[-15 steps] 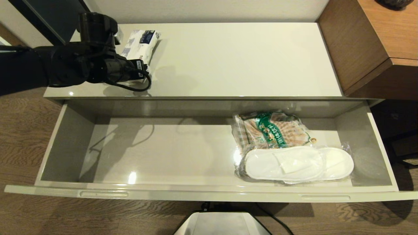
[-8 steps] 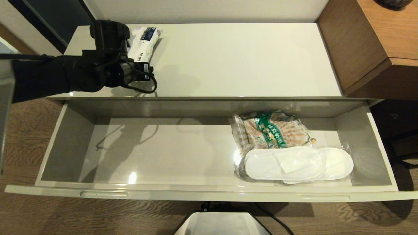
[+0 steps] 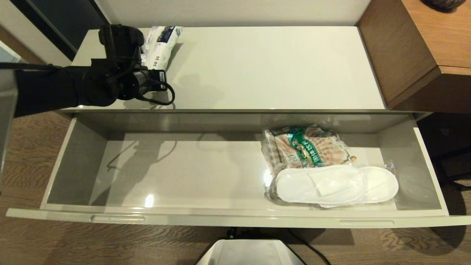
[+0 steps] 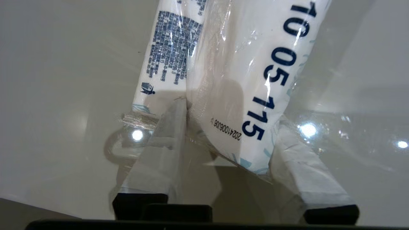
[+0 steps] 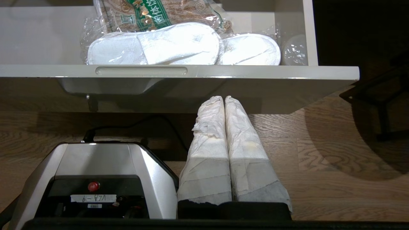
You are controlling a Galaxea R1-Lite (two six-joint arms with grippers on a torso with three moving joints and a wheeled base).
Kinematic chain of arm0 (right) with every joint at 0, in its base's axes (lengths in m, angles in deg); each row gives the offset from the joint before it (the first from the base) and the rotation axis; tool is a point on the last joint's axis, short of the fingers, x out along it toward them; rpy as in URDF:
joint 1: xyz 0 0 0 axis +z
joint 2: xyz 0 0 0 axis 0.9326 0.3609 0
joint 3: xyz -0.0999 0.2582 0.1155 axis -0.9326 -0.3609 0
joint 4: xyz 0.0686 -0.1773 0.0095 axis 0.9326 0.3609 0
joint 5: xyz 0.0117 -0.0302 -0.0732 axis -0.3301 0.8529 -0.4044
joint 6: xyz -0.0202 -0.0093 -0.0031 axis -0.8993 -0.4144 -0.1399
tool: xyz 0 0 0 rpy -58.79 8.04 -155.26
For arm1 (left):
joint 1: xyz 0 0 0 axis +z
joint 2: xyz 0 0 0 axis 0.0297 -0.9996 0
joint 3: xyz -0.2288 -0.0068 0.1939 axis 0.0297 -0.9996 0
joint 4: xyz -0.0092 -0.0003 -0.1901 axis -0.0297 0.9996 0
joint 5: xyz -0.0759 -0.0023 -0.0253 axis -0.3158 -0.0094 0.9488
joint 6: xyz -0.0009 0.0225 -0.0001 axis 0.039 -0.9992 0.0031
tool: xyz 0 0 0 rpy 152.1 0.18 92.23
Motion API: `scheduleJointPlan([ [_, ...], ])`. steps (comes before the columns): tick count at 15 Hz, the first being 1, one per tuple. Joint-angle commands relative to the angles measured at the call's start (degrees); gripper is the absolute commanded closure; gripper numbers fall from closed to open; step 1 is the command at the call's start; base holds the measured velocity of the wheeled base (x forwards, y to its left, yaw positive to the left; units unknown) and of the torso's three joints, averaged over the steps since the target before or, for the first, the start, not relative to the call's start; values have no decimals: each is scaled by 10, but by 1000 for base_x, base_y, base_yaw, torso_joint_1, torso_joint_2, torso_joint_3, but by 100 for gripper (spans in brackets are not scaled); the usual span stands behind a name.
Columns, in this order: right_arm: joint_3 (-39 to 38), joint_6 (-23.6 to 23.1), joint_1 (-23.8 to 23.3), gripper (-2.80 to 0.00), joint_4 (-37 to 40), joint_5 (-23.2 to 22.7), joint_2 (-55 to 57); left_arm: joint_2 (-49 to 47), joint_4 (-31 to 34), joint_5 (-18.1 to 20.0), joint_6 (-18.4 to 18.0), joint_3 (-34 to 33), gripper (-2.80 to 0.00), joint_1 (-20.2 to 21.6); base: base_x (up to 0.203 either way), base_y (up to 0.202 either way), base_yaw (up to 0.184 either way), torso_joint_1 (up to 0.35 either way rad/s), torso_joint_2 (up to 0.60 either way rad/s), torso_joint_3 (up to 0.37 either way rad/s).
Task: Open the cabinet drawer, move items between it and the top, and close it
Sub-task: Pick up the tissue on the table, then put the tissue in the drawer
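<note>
On top [image 3: 265, 66] of long, low, glossy cream-white cabinet [image 3: 235, 110], far-left corner: flat white plastic pack with blue print and digits "10 05 115" [image 3: 160, 46], lying on the flat cream surface, partly hidden in head view by black left arm. Left gripper [image 4: 223, 137], paper-wrapped fingers [image 4: 166, 140] set one on each side of the pack's near end, closed in against its clear wrapper; pack pinched between them, its base still resting on the cabinet top

Below, pulled fully out: very wide, shallow glossy cream drawer with pale grey walls [image 3: 77, 158], two slim oblong recesses along its face rim. Left and middle of drawer floor bare, showing arm's shadow only. Right part of drawer: pair of white slippers wrapped in clear plastic [image 3: 336, 184], lying flat near front wall, toes pointing right; just behind and partly under them, brown-and-green printed packet in clear film [image 3: 305, 147]

Beneath drawer's front, above brown wood-grain floor [image 5: 335, 179]: right gripper [image 5: 225, 99], paper-wrapped fingers pressed together, nothing between them, parked beside silver-and-black robot base [image 5: 96, 166]

Right of cabinet: brown wood-grain desk unit [image 3: 423, 48], touching cabinet's right end
</note>
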Motion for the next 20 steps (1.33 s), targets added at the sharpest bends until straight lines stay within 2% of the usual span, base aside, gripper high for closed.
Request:
scheduleJointPlan([
  [1, 0, 0, 0, 0, 0, 0, 1, 19, 6, 0, 5, -18, 0, -1, 0, 0, 0, 0, 0, 0],
  [3, 0, 0, 0, 0, 0, 0, 1, 59, 14, 2, 13, -48, 0, -3, 0, 0, 0, 0, 0, 0],
  [6, 0, 0, 0, 0, 0, 0, 1, 182, 56, 24, 36, -125, 0, -5, 0, 0, 0, 0, 0, 0],
  [8, 0, 0, 0, 0, 0, 0, 1, 269, 131, 65, 57, -172, 0, -5, 0, 0, 0, 0, 0, 0],
  [10, 0, 0, 0, 0, 1, 0, 1, 349, 235, 113, 70, -225, 0, 1, 0, 0, 0, 0, 0, 0],
  [12, 0, 0, 0, 0, 0, 0, 1, 419, 307, 149, 76, -315, 0, 12, 0, 0, 0, 0, 0, 0],
  [15, 0, -1, 0, 0, 0, 0, 1, 516, 352, 169, 75, -464, 0, 18, 0, 0, 0, 0, 0, 0],
  [17, 0, -3, 0, 0, -1, -1, 1, 537, 350, 170, 77, -555, 0, 20, 0, 0, 0, 0, 0, 0],
  [18, 0, -3, 0, 0, -1, -1, 1, 532, 307, 171, 80, -601, 0, 21, 0, 0, 0, 0, 0, 0],
  [20, 0, -2, 0, 0, -1, -1, 1, 500, 157, 172, 80, -656, 0, 21, 0, 0, 0, 0, 0, 0],
])
